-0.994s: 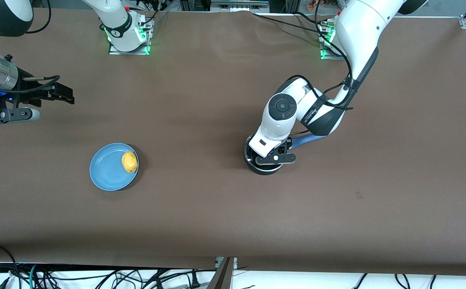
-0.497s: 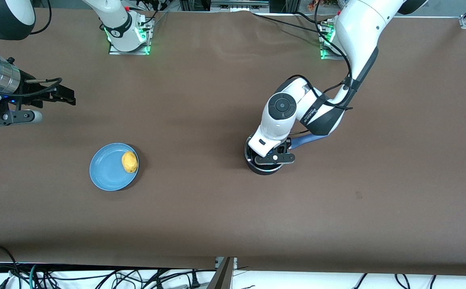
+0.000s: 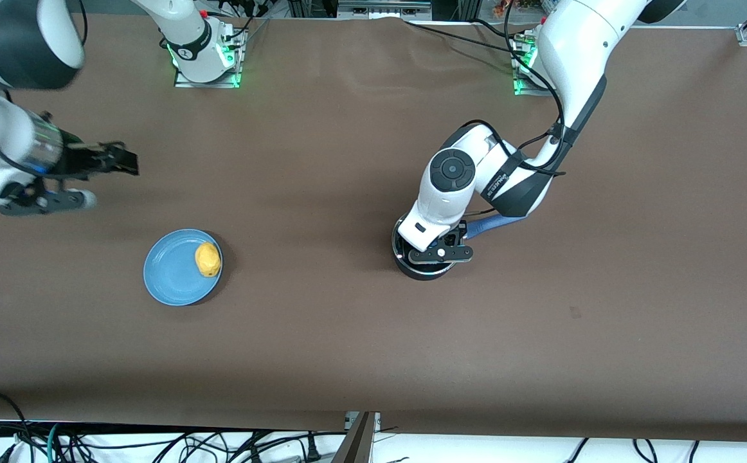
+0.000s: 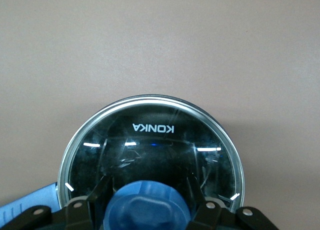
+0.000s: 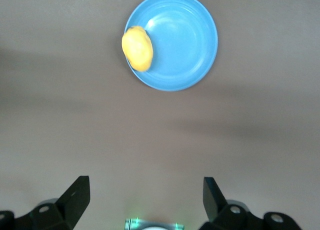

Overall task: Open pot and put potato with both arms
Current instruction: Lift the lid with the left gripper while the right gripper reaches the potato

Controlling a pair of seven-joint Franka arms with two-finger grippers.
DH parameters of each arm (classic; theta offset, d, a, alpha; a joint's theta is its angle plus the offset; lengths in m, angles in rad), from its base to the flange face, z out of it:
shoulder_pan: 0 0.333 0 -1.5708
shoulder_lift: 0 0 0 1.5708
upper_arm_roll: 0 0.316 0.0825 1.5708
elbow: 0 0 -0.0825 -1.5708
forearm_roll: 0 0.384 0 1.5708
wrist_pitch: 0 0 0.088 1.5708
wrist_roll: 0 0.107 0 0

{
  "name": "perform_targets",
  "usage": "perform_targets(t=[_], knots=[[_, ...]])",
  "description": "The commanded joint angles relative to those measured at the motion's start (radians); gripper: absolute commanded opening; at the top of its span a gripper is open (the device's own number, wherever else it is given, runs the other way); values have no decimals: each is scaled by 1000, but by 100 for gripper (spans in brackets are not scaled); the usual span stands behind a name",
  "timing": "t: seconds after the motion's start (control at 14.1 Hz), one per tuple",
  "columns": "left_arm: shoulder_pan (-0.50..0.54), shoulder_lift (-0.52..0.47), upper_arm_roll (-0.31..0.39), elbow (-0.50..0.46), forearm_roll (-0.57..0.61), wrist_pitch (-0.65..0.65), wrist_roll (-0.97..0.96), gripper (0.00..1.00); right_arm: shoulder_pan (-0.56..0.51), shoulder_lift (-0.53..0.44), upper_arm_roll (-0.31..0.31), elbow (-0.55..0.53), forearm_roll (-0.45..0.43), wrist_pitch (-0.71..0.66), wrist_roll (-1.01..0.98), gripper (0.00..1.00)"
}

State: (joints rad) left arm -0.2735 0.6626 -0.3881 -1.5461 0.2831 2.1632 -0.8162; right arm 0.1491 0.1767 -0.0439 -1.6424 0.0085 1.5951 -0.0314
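The black pot [image 3: 412,265] stands mid-table with its blue handle [image 3: 493,224] pointing toward the left arm's end. Its glass lid [image 4: 150,140] sits on it. My left gripper [image 3: 441,253] is down on the lid, its fingers [image 4: 101,186] pressed against either side of the blue knob [image 4: 147,207]. The yellow potato [image 3: 207,259] lies on a blue plate [image 3: 171,270] toward the right arm's end, and shows in the right wrist view [image 5: 137,48]. My right gripper [image 3: 123,161] is open and empty over bare table, short of the plate [image 5: 180,40]; its fingers [image 5: 77,192] are spread wide.
The two arm bases [image 3: 205,61] stand along the table's edge farthest from the front camera, each with green lights. The left arm's wrist [image 3: 454,170] hangs over the pot. Brown table [image 3: 322,334] lies around the plate and pot.
My right gripper has moved a little toward the table's middle and toward the plate. My left gripper has stayed on the lid, shifting only slightly.
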Motion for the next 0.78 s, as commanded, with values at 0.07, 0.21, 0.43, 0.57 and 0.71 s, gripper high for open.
perform_targets(t=[0.07, 0.21, 0.43, 0.57, 0.71], knots=[[10, -46, -9, -6, 28, -25, 23, 50, 35, 65, 4, -131, -2, 250, -5, 100], [14, -64, -11, -5, 15, -38, 58, 49, 46, 128, 4, -128, -2, 305, -12, 100], [51, -80, -9, -5, 11, -49, 125, 49, 58, 208, 4, -152, -2, 423, -13, 100], [100, -101, -8, -9, -28, -52, 216, 50, 63, 250, 4, -160, -4, 477, -15, 100], [175, -127, -3, -6, -74, -86, 341, 50, 67, 294, 4, -160, -7, 532, -15, 100]])
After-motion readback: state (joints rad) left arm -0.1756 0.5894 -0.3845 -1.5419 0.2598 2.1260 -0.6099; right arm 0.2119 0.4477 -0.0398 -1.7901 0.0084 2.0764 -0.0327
